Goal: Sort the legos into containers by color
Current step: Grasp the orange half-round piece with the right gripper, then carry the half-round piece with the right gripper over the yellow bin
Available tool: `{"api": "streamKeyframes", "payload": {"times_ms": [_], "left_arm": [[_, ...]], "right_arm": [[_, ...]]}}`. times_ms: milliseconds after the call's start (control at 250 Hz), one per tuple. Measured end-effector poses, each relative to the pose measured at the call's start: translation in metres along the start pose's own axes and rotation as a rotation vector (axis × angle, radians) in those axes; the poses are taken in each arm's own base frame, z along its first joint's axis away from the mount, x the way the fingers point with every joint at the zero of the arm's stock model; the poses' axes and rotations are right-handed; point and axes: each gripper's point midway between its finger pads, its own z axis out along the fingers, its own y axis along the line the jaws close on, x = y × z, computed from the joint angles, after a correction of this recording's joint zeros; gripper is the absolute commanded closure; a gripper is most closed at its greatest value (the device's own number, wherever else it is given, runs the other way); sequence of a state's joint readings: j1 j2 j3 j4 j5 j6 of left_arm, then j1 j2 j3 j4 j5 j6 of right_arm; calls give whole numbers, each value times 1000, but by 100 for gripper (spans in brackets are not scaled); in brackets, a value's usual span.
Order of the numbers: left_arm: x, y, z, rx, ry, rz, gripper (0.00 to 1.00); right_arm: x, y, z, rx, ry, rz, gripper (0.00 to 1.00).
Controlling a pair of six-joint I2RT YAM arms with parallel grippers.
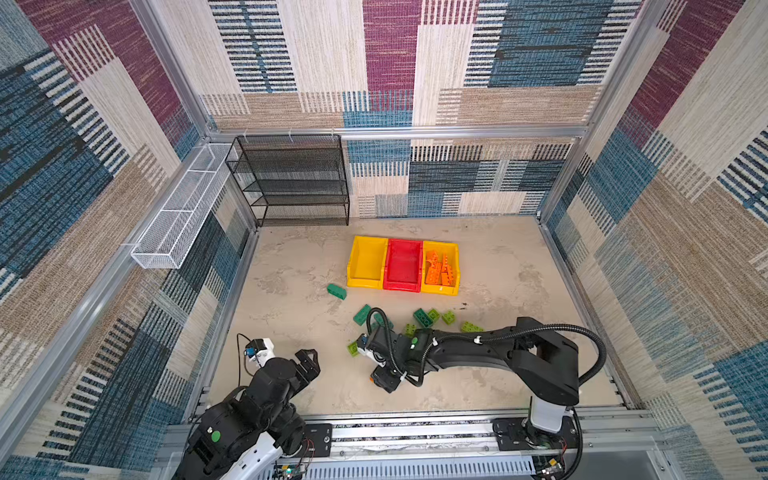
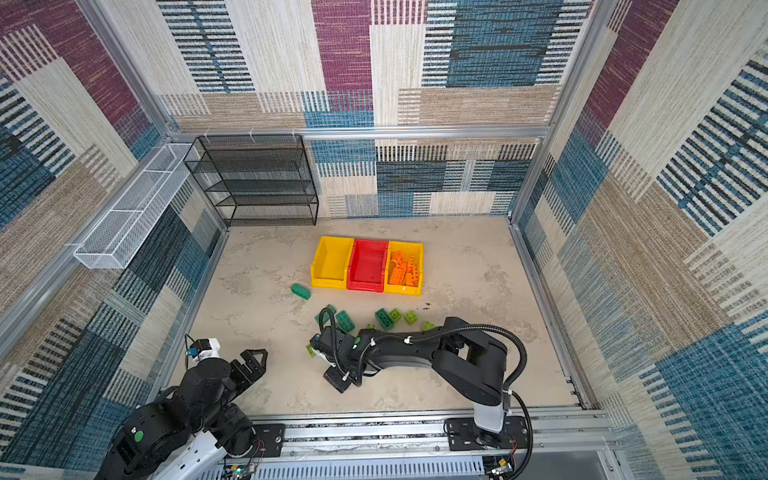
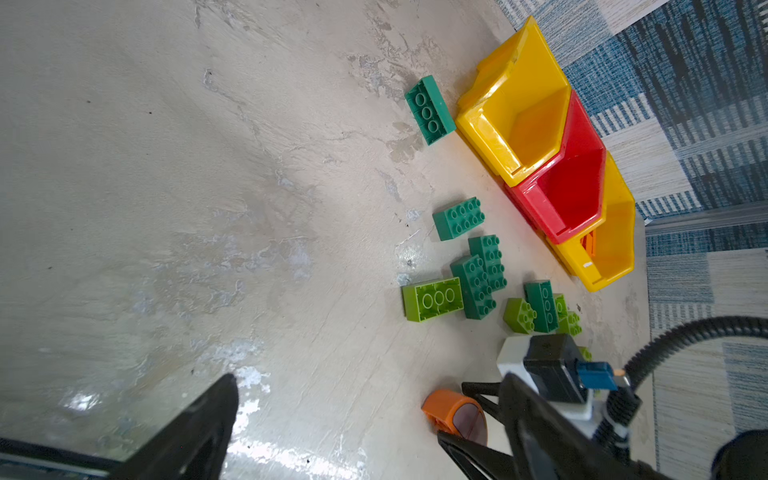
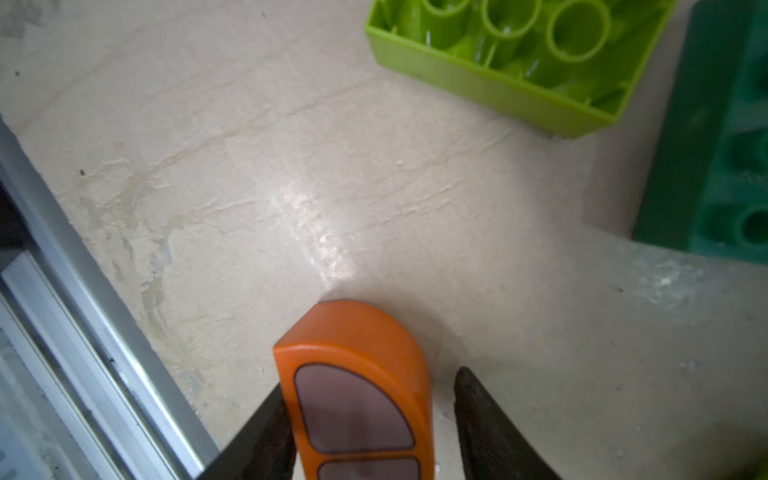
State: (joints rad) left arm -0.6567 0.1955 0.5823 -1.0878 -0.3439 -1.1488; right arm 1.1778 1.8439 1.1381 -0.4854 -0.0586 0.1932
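Note:
An orange curved lego (image 4: pixel 357 374) with a pinkish-grey face lies on the table between the fingers of my right gripper (image 4: pixel 374 382). One finger touches it and a gap remains at the other. The left wrist view shows the same piece (image 3: pixel 453 409) between those fingers. Dark teal legos (image 1: pixel 336 291) (image 1: pixel 361 314) and lime legos (image 1: pixel 448 318) (image 1: pixel 353 348) are scattered in front of the containers. The left yellow bin (image 1: pixel 353 259) and red bin (image 1: pixel 401 266) hold nothing; the right yellow bin (image 1: pixel 457 270) holds several orange legos (image 1: pixel 438 270). My left gripper (image 1: pixel 307 357) hovers open, holding nothing.
A black wire-mesh rack (image 1: pixel 291 183) stands at the back left, and a white wire basket (image 1: pixel 183 208) hangs on the left wall. A metal rail (image 1: pixel 415 432) runs along the front edge. The right arm (image 1: pixel 478 349) stretches across the front of the scattered legos.

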Motion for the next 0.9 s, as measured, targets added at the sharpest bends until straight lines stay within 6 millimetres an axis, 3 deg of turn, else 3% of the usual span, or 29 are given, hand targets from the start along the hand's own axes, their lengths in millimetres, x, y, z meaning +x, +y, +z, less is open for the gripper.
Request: {"api": "streamKeyframes", "payload": {"times_ms": [164, 328, 516, 692, 900], "left_arm": [[0, 0, 0, -2, -3, -2, 2], [-1, 1, 0, -6, -8, -5, 2], [0, 2, 4, -57, 14, 19, 1], [-1, -14, 9, -134, 72, 104, 0], [-17, -68, 32, -176, 114, 286, 0]], "right_arm": [[1, -8, 1, 42, -3, 2, 56], [-1, -15, -4, 85, -18, 14, 61], [-20, -32, -22, 108, -77, 76, 63], [-50, -87, -58, 150, -179, 215, 65], [-84, -183, -101, 255, -298, 360, 65]]}}
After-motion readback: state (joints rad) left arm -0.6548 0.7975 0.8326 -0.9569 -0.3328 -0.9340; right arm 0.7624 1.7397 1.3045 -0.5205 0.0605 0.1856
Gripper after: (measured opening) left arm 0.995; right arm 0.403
